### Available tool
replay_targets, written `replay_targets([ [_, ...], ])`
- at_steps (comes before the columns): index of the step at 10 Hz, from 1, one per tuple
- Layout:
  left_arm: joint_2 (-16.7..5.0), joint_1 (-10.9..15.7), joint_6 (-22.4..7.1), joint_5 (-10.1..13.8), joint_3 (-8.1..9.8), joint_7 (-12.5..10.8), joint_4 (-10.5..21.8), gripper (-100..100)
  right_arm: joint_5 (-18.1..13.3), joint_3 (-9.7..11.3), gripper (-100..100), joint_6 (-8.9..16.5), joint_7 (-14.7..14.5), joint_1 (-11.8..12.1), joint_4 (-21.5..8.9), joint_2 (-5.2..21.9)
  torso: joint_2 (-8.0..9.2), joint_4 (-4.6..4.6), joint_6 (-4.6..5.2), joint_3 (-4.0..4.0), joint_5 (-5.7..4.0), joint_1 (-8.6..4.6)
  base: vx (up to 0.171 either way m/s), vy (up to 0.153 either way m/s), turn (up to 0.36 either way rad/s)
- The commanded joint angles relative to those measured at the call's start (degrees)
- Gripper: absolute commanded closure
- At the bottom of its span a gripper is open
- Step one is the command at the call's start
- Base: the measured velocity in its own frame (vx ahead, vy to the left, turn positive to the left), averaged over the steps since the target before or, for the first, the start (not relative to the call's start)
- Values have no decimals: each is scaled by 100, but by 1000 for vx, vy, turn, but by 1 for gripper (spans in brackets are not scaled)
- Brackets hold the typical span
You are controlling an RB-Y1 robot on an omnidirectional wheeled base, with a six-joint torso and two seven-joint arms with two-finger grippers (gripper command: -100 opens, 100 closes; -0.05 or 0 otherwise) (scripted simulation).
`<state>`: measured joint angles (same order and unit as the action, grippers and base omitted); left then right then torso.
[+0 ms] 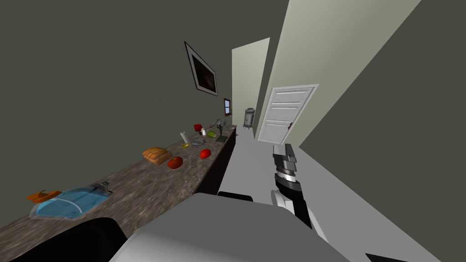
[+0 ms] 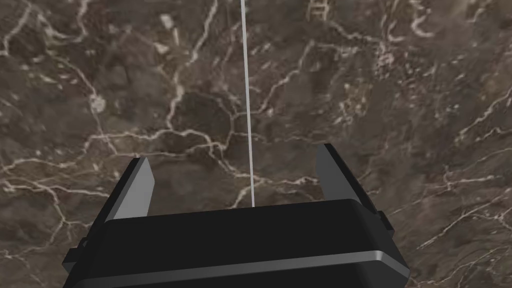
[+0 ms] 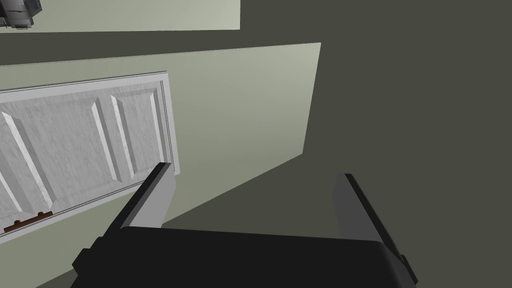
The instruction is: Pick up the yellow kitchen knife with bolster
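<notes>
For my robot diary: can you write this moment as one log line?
left tool open over brown veined counter | right tool open, empty | small yellow thing, likely the knife, farther along counter, untouched

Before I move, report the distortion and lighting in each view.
Head view: rolled, wide-lens, so the counter and door slant and walls splay. Left wrist view: marbled counter behind the open left gripper, evenly lit, no shadow. Right wrist view: door tilted behind the open right gripper, flat shading, no glare.
</notes>
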<state>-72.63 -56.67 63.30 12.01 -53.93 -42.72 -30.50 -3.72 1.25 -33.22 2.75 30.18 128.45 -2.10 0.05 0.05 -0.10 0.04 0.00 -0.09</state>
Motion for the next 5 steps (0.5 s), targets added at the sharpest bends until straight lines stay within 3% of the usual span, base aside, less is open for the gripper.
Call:
replay_targets([
  [1,185,66,-150,-82,21,57,33,-100,0,0,0,0,0,0,0,0,0,0,0,0,0,0,27,41,-13],
  [2,111,42,-104,-50,13,32,-3,-100,0,0,0,0,0,0,0,0,-2,-1,0,-1,0,2,11,18,-3],
  [3,122,46,-128,-55,14,40,-4,100,0,0,0,0,0,0,0,0,0,-1,1,-1,-2,-5,0,0,0],
  [5,115,39,-134,-63,7,48,3,100,0,1,0,0,0,-1,0,0,1,4,2,2,-3,-13,0,0,0],
])
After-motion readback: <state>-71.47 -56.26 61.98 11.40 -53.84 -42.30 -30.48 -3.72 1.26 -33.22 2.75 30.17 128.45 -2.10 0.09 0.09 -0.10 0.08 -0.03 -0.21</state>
